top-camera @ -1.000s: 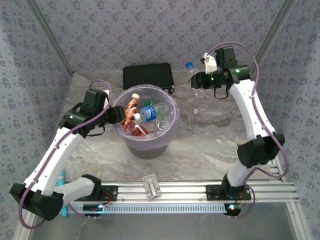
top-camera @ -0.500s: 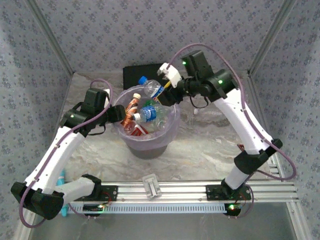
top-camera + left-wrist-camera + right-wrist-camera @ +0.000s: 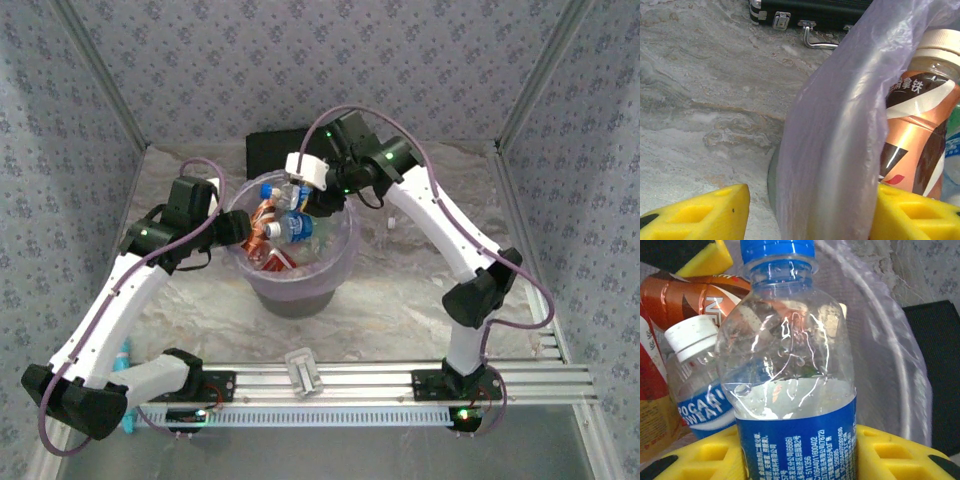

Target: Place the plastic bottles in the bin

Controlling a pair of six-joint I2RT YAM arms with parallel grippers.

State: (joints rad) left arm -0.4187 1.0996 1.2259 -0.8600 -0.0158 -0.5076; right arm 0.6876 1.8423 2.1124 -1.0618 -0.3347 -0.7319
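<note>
Over the far half of the bin (image 3: 342,262), a round grey bucket lined with a lavender bag, the right gripper (image 3: 308,198) hangs with a clear bottle (image 3: 790,365) clenched between its yellow pads (image 3: 890,455). This bottle has a blue cap and a blue label. The pads press on the label from both sides, and in the overhead view the cap end points towards the left arm's side of the bin. Just past it, inside the bag, lie a white-capped bottle (image 3: 695,385) with a blue and white label and part of a red-labelled bottle (image 3: 650,365).

The left gripper (image 3: 236,228) sits at the bin's left rim. Its wrist camera shows two yellow fingers (image 3: 705,212) spread wide with the bag's draped edge standing between them. The finger on the left of that view is clear of the plastic, so this pincer is released and grasps nothing. Behind the film, inside the bin, stands an orange-brown bottle (image 3: 920,115) with a cream cap, near the other finger.

A flat black case (image 3: 275,152) lies on the marbled table (image 3: 430,290) just behind the bin, and a white clip-like block (image 3: 302,372) rests on the rail between the two arm bases
</note>
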